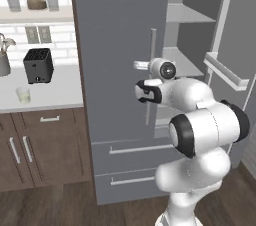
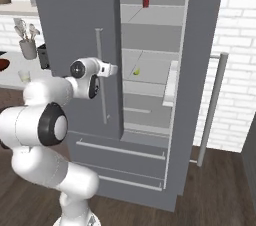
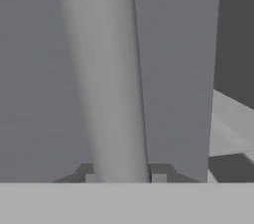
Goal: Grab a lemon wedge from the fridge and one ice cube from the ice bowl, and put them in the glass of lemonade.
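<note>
One fridge with two drawers, one toaster, one glass of lemonade, one lemon wedge, one red cup.

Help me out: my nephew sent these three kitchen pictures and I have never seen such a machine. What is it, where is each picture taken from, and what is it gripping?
It is a white robot arm on a driving base, in a rendered kitchen. Two pictures come from cameras riding on the base, behind the arm to its left and right. The third looks along the gripper itself.

The fridge has its right door swung open and its left door shut. The fingers sit on either side of the shut door's silver handle, closing around it.

Inside, on a middle shelf, lies the tiny lemon wedge; a small red cup stands higher up. On the counter are the glass of lemonade and a black toaster.
</note>
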You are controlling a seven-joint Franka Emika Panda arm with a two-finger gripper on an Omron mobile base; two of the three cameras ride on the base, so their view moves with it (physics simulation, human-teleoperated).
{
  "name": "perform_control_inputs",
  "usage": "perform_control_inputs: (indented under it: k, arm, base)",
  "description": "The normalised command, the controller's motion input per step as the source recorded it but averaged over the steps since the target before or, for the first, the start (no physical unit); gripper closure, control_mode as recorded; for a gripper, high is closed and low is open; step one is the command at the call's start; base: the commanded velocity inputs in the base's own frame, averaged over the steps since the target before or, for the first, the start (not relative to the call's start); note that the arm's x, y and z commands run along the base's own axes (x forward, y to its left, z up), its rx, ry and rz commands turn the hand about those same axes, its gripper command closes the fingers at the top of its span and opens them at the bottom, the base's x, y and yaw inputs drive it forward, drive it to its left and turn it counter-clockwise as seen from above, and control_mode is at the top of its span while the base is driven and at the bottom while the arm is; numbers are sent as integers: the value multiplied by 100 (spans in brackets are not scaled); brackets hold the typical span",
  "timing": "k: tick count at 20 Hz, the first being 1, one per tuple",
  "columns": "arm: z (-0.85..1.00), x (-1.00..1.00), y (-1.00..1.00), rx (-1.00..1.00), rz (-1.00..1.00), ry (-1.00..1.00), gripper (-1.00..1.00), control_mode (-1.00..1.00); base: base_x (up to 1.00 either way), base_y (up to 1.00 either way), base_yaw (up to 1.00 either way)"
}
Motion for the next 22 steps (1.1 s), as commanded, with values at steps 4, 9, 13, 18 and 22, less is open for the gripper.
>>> perform_control_inputs:
  k: [4,9,13,18,22]
  arm:
    - [0,-100,8,5,0,4,100,-100]
    - [0,-100,7,11,0,8,100,-100]
    - [2,-100,16,33,0,21,100,-100]
    - [1,-83,17,9,7,23,100,-100]
    - [0,-62,50,0,20,23,-100,-100]
  base:
    - [0,0,0]
    - [0,0,0]
    - [0,0,0]
    - [0,0,0]
    - [0,0,0]
